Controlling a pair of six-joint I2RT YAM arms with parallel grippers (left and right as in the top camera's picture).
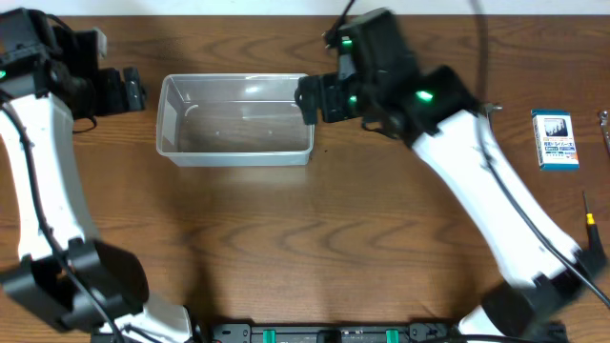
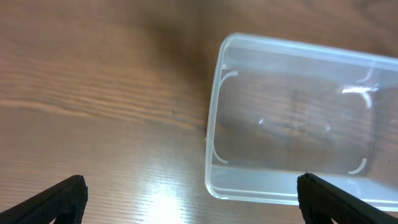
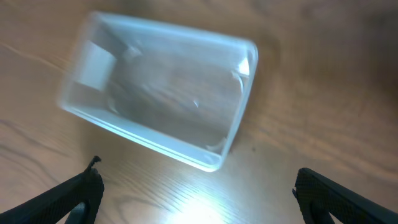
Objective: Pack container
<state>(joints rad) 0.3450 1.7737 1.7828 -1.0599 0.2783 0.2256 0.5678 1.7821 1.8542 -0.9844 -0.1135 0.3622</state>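
container (image 1: 235, 129) sits between left gripper (image 1: 133, 89) and right gripper (image 1: 309, 98), both wide open, holding nothing; right seems closer.

Clear plastic on polished wood
The container (image 1: 236, 152) is seen as transparent, smooth, glossy plastic; the table (image 1: 315, 238) is shown as grained brown wood with a soft sheen where light is reflected.

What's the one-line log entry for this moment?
container: empty | left end effector: open, empty | right end effector: open, empty
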